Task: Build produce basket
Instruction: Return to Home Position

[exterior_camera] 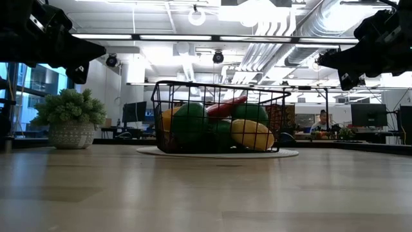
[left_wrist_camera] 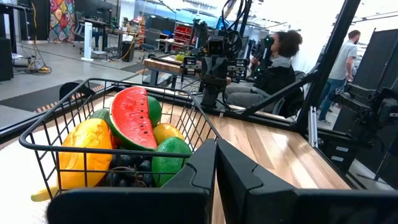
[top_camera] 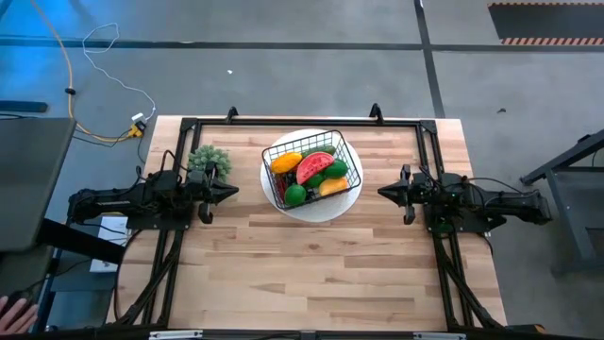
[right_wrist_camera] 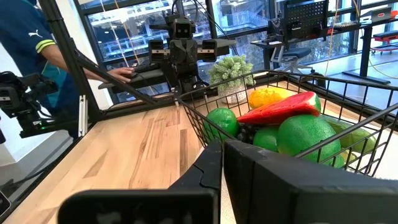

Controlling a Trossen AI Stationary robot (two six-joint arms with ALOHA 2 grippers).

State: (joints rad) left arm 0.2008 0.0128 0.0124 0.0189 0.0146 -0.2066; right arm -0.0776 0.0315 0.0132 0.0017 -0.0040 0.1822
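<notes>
high view: left hand and right hand, both closed and empty, should stay still, clear of the basket.

Black wire basket; glossy produce; wood table.

Colours and patterns on the table top.
The basket is black wire in an open square grid, set on a plain white plate. Inside it, the watermelon slice is red with a green rind, the limes are bright green, the orange-yellow fruit shades from yellow to orange, and the grapes are near black. The table is pale wood in lengthwise plank stripes. The potted plant is grey-green in a pale grey pot. The left gripper and right gripper are black.
</notes>
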